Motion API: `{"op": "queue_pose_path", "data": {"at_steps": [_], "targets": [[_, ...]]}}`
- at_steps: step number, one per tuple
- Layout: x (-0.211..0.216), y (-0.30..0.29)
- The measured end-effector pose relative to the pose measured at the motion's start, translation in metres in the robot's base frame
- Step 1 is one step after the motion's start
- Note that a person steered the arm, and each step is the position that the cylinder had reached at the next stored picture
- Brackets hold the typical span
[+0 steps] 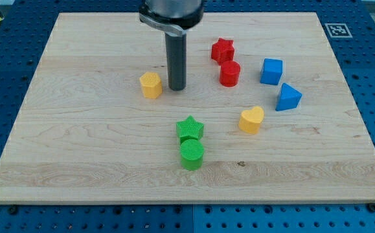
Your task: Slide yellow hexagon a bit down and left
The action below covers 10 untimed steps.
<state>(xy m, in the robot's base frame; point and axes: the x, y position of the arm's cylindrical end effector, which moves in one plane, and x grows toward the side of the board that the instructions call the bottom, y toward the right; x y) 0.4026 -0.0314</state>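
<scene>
The yellow hexagon (151, 85) sits on the wooden board (77, 142), left of centre in the upper half. My tip (177, 88) is just to the right of the hexagon, a small gap apart from it. The rod comes down from the view's top.
A red star (222, 50) and red cylinder (230, 73) stand right of the tip. A blue cube (271, 71) and blue triangle (288, 97) are further right. A yellow heart (252, 120) lies centre-right. A green star (190, 129) and green cylinder (192, 155) sit below the tip.
</scene>
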Motion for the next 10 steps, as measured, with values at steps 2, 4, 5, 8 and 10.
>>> {"op": "queue_pose_path", "data": {"at_steps": [2, 4, 5, 8, 10], "targets": [[-0.014, -0.032], [-0.012, -0.055], [0.001, -0.074], [0.011, -0.076], [0.025, -0.058]]}}
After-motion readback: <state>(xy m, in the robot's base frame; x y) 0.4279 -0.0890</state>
